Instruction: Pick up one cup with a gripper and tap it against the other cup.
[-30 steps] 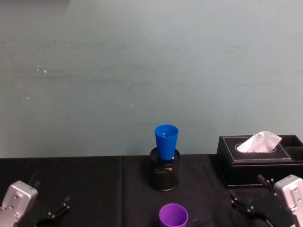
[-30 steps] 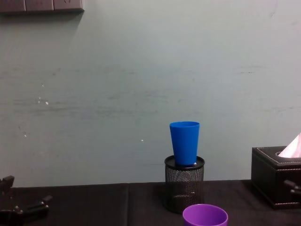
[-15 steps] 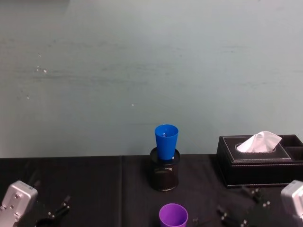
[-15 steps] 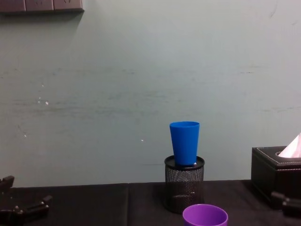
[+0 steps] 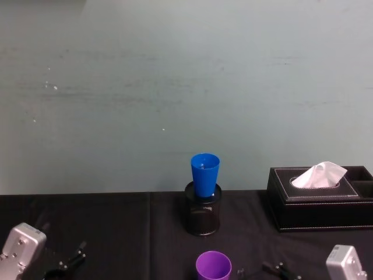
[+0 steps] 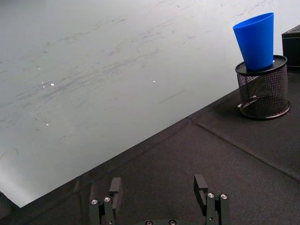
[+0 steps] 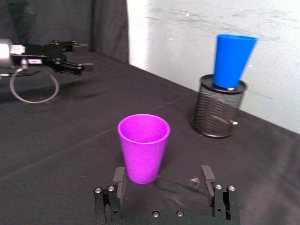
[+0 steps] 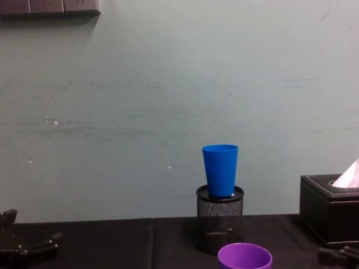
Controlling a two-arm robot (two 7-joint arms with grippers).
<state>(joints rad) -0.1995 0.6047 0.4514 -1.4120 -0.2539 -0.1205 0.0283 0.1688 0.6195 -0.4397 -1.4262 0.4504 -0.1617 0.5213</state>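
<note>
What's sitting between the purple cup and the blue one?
Only bare black tablecloth, then the mesh holder the blue cup stands on, seen in the right wrist view. The open right gripper is near the purple cup.

Blue cup (image 6: 255,40) apparently on mesh holder (image 6: 262,91)

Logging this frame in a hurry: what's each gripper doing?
Left gripper: open, holding nothing.
Right gripper: open, holding nothing, purple cup just in front.

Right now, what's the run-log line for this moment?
phase: pre-grasp | right gripper: open, facing upright purple cup, no grip | blue cup: on mesh holder | left gripper: open, parked low left
</note>
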